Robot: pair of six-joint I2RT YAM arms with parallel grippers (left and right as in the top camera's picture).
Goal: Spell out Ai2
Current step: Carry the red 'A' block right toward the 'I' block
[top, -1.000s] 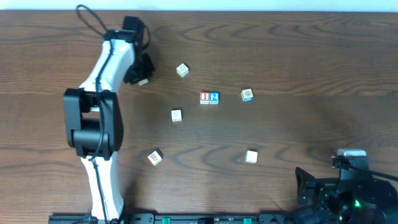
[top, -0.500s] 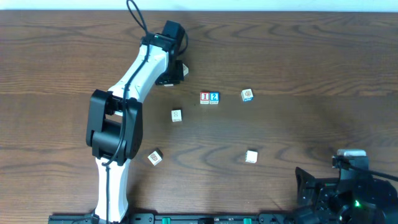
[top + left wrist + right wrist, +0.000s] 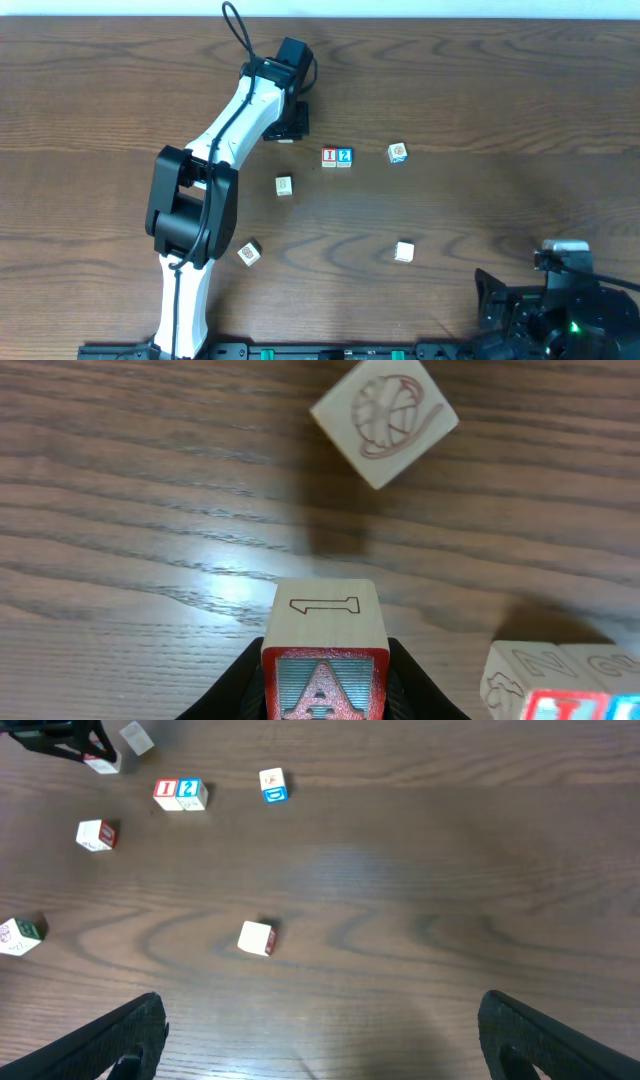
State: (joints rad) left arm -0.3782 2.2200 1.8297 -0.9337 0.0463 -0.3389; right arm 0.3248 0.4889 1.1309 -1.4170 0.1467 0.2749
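Note:
My left gripper is shut on a wooden block with a red letter A. It holds the block just left of and behind the red I block and the blue 2 block, which stand side by side touching. In the left wrist view, that pair shows at the lower right corner. In the overhead view the arm hides the A block. My right gripper is open and empty at the front right of the table.
A block with a yarn-ball drawing lies just beyond the held block. Other loose blocks lie to the right of the pair, at centre left, at the front left and at the front centre.
My left arm has swung right from the back left, carrying the A block toward the I and 2 blocks. It now covers the back block in the overhead view. The right arm has not moved.

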